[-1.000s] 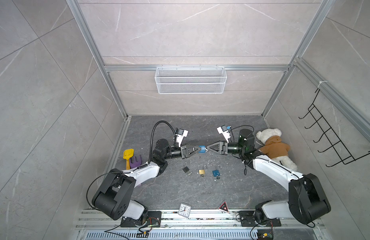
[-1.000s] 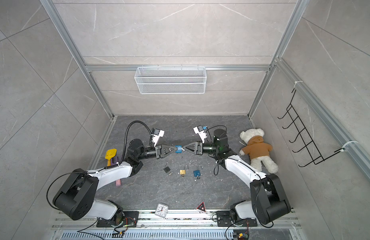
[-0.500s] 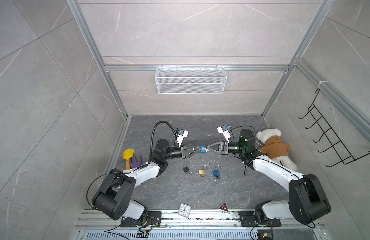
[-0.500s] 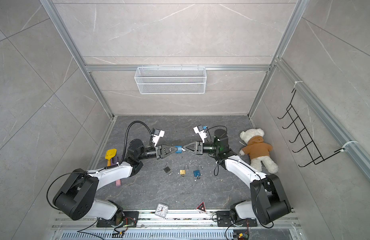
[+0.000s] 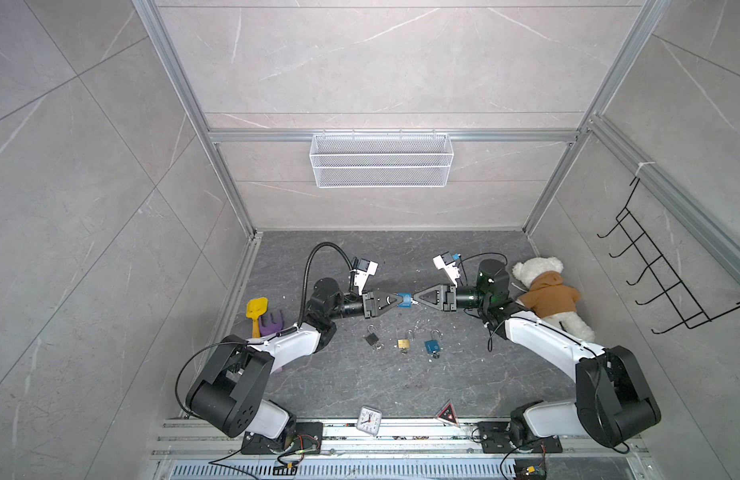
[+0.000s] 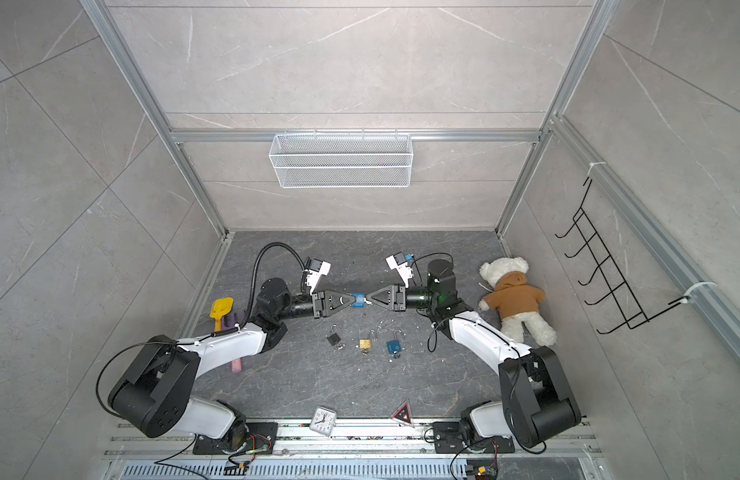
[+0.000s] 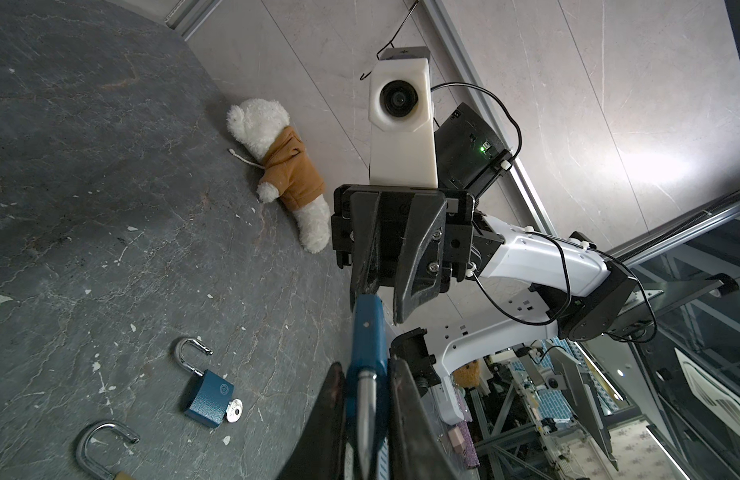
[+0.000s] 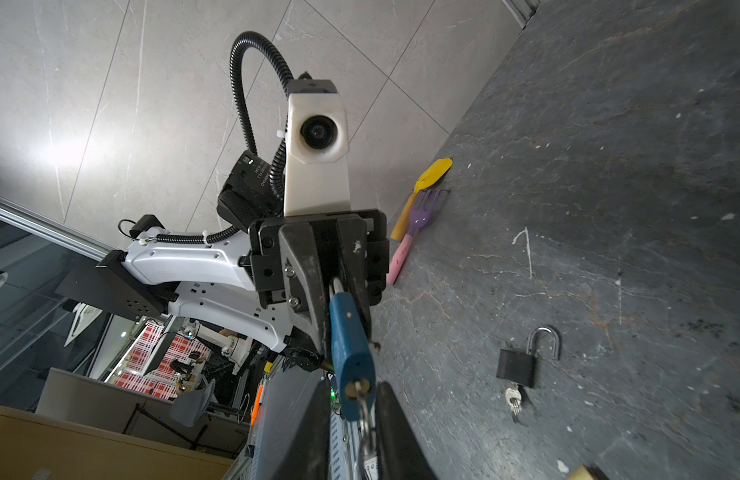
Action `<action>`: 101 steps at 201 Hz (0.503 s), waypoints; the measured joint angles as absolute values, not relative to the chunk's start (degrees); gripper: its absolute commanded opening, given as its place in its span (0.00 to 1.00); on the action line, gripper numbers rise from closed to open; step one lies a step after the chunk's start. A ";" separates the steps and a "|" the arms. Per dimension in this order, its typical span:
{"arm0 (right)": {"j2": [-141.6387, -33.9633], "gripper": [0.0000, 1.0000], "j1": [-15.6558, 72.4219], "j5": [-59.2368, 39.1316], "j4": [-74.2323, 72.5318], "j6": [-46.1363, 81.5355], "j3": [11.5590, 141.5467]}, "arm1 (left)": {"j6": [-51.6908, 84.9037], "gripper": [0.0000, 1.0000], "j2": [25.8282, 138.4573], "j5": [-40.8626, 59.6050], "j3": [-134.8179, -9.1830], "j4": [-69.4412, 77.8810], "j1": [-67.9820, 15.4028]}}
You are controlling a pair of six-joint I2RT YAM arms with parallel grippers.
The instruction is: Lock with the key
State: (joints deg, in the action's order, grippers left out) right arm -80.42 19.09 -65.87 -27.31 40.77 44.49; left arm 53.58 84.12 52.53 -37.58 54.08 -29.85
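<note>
Padlock [image 5: 404,299] — in left gripper [image 5: 396,300]

Teddy bear [image 5: 546,297] in brown hoodie, yellow shovel [image 5: 257,309] beside purple rake [image 5: 271,321], small clock [image 5: 369,420]

Top views: were mounted high and aimed down at the floor [image 5: 401,257]; the whole scene was shared.
Left wrist: was held close, aimed at the right gripper [image 7: 380,305].
Right wrist: was held close, aimed at the left gripper [image 8: 345,336].
Wrist overlap: blue padlock [image 7: 366,332].

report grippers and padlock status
Left gripper shut on blue padlock, held midair. Right gripper around its key, grip unclear. Nothing in the way.
</note>
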 measured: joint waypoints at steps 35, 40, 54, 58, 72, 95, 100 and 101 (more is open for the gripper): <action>-80.93 0.19 19.09 -65.89 -27.33 40.77 44.45 | 53.84 0.00 84.27 52.53 -37.60 54.28 -29.85; -81.01 0.19 19.09 -65.93 -27.33 40.77 44.45 | 53.87 0.00 84.27 52.51 -37.60 54.28 -29.85; -81.14 0.19 19.09 -66.04 -27.33 40.77 44.45 | 54.00 0.00 84.36 52.51 -37.60 54.30 -29.85; -81.19 0.18 19.09 -66.06 -27.33 40.77 44.45 | 54.00 0.00 84.36 52.51 -37.60 54.33 -29.85; -81.30 0.18 19.09 -66.06 -27.33 40.77 44.45 | 54.02 0.00 84.38 52.51 -37.60 54.33 -29.85; -81.30 0.17 19.09 -66.08 -27.46 40.77 44.25 | 54.04 0.00 84.49 52.51 -37.71 54.46 -29.85; -81.30 0.16 19.09 -66.08 -27.55 40.77 44.14 | 54.04 0.00 84.51 52.51 -37.74 54.46 -29.85; -81.30 0.16 19.09 -66.06 -27.55 40.77 44.12 | 54.04 0.00 84.51 52.51 -37.74 54.46 -29.85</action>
